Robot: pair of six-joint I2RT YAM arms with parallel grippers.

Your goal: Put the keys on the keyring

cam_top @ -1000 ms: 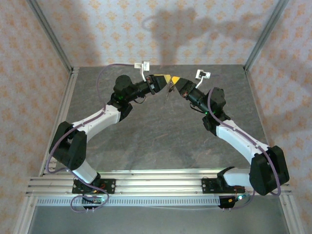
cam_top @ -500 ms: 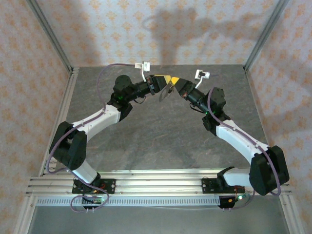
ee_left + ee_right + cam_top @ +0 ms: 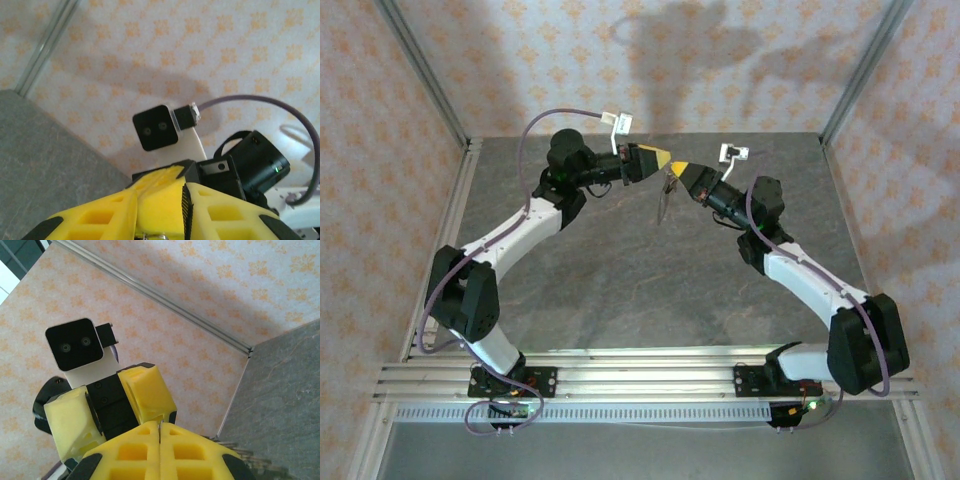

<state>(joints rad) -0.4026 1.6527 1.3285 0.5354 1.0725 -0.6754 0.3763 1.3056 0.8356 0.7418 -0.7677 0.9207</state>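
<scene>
Both arms are raised over the back of the table, tips nearly meeting. The keyring (image 3: 664,195), a thin silvery loop with its chain, dangles from the tip of my right gripper (image 3: 674,166), which is shut on it. My left gripper (image 3: 666,156) hovers just above and left of that tip with its jaws partly apart. In the left wrist view the left gripper (image 3: 160,188) frames the right gripper's yellow fingers (image 3: 160,207), with a bit of the keyring (image 3: 154,235) at the bottom edge. In the right wrist view the right gripper (image 3: 160,424) is pressed together, one of the left fingers (image 3: 145,390) just beyond. The keys are hidden.
The grey table (image 3: 650,290) lies well below both grippers. Patterned walls and aluminium corner posts (image 3: 865,70) close in the back and sides. A metal rail (image 3: 640,375) carrying the arm bases runs along the near edge.
My left gripper has turned a little but is still close to the right gripper's tip. The right tip has stayed in place, and the keyring hangs longer beneath it.
</scene>
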